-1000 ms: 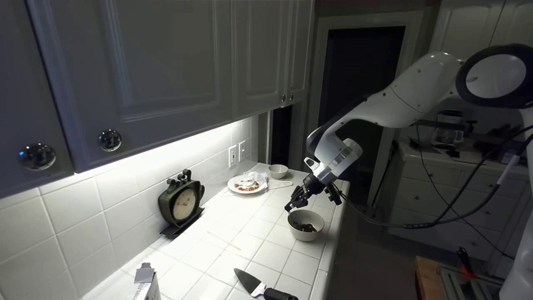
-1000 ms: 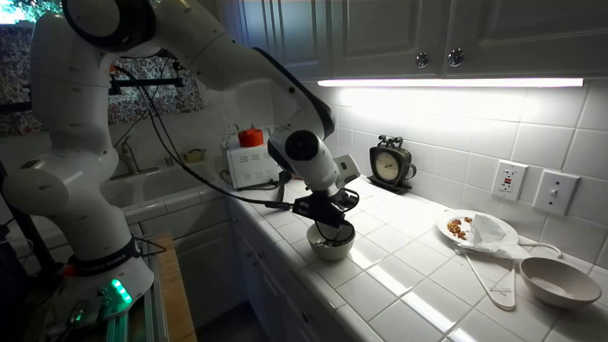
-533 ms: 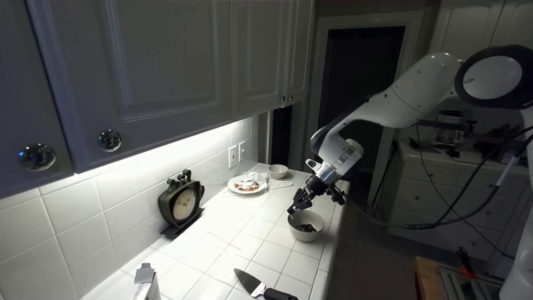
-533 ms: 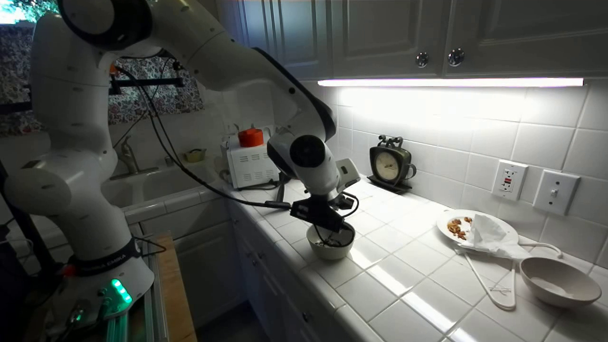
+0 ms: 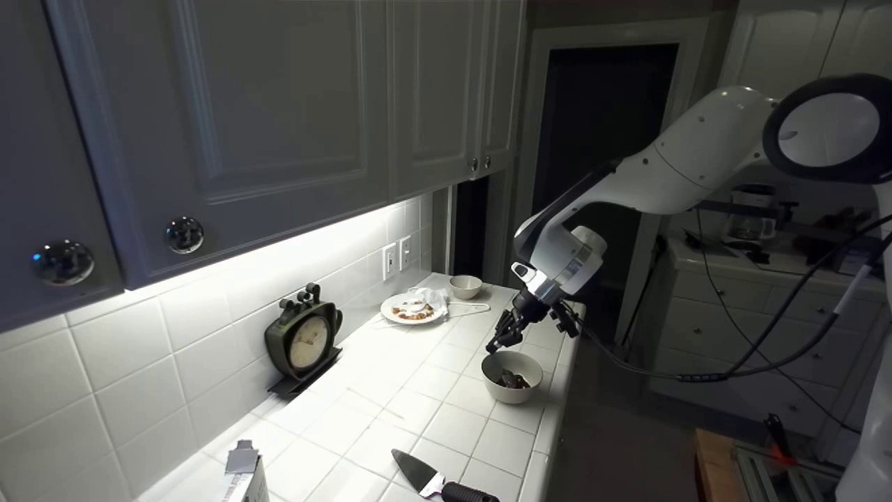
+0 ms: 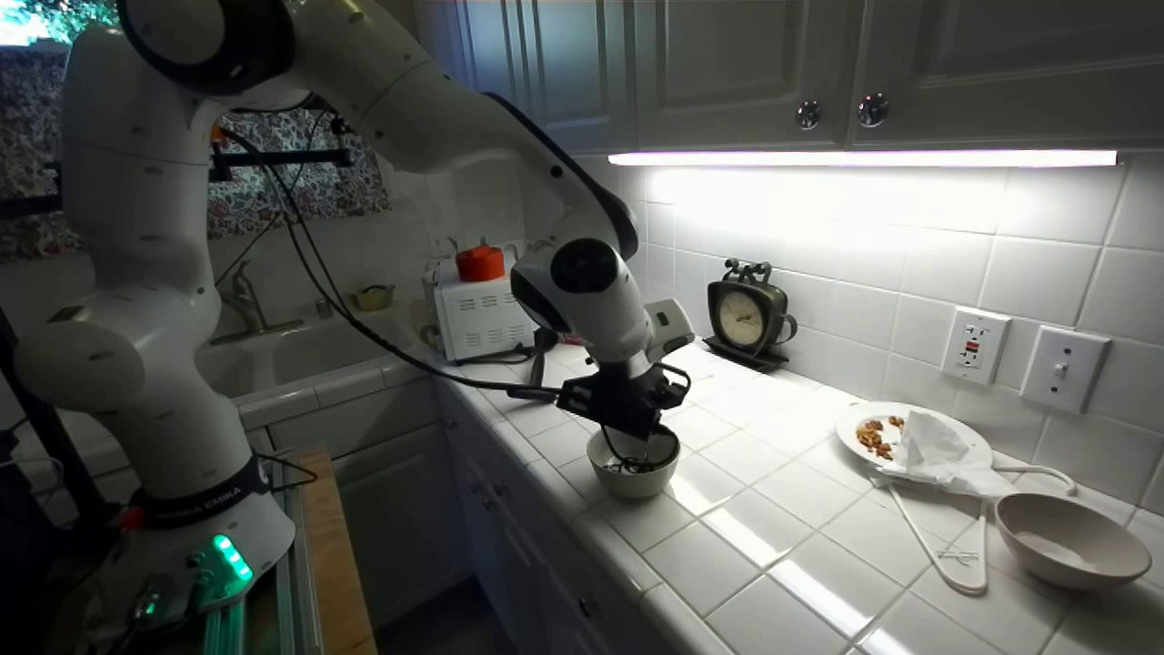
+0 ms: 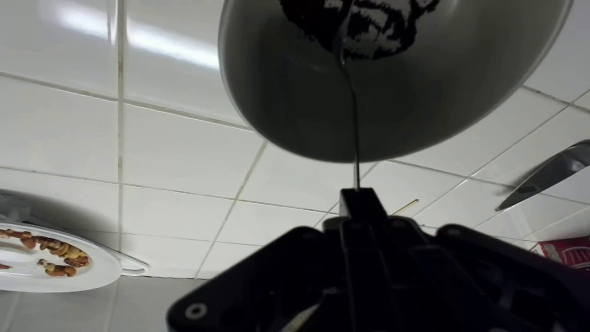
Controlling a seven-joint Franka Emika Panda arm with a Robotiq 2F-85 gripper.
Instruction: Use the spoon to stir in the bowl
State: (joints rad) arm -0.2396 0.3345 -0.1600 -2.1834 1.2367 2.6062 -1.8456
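The bowl (image 5: 512, 396) is pale grey-white and stands upright near the counter's front edge; it also shows in an exterior view (image 6: 634, 480) and fills the top of the wrist view (image 7: 424, 106). Dark, sticky-looking contents (image 5: 513, 379) lie at its bottom. My gripper (image 7: 362, 198) is shut on the end of the spoon's thin silvery handle (image 7: 354, 110). The spoon slants over the rim into the bowl, its head in the dark contents and partly hidden. In both exterior views the gripper (image 5: 493, 346) (image 6: 651, 433) is just above the bowl's rim; the spoon is hard to make out there.
A white plate with nuts and a crumpled napkin (image 5: 412, 309) and a smaller pale dish (image 6: 1073, 540) stand farther along the counter. A cake server (image 5: 425, 477), a box (image 5: 245, 474) and a green clock scale (image 5: 305, 340) are also on it. Cabinets (image 5: 279, 104) hang above.
In an exterior view my gripper has shifted slightly right over the bowl's rim. The dark contents look turned over and more heaped. The bowl has stayed in place.
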